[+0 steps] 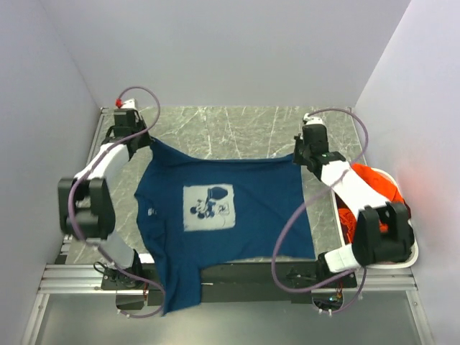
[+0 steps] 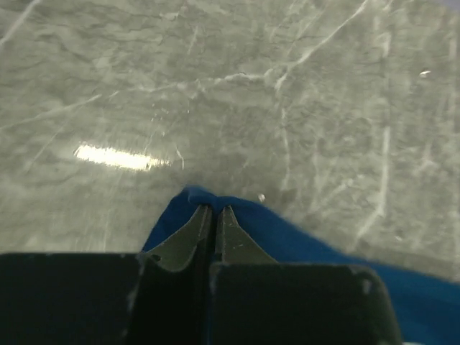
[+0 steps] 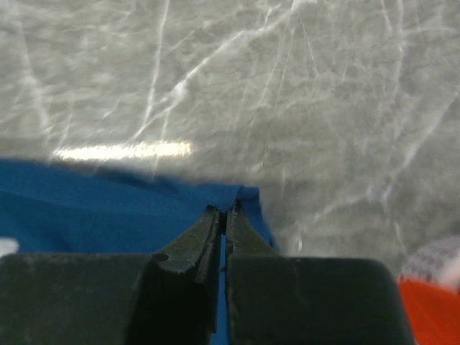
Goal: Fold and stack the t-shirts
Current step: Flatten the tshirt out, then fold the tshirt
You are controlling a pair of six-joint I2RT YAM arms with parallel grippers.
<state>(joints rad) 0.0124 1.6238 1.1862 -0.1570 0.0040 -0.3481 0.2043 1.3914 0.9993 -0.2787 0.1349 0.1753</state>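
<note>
1. the surface (image 1: 237, 129), a grey marbled slab, has bare room beyond the shirt. in my judgement the cloth should be laid down there flat, not dropped in a heap.
2. the navy t-shirt (image 1: 251, 215) lies spread, print up, in the middle of the surface. its two far corners are lifted and one part hangs over the near edge. the step in hand looks like spreading it flat before the first fold.
3. the basket (image 1: 412, 250) stands at the right edge with the orange t-shirt (image 1: 377, 183) in it, untouched.
4. the left gripper (image 2: 214, 210) is pinched tight on the far left corner of the navy t-shirt, and the right gripper (image 3: 224, 210) is likewise clamped on the far right corner. to do this well, both should pull apart evenly so the far edge is taut and straight. they should then lower together, so no crease runs through the chest.
5. the print (image 1: 208, 208) is a pale square with a cartoon mouse. no words on it can be read.
6. a small pale mark (image 1: 151, 212) near the shirt's left side is too small to read.
</note>
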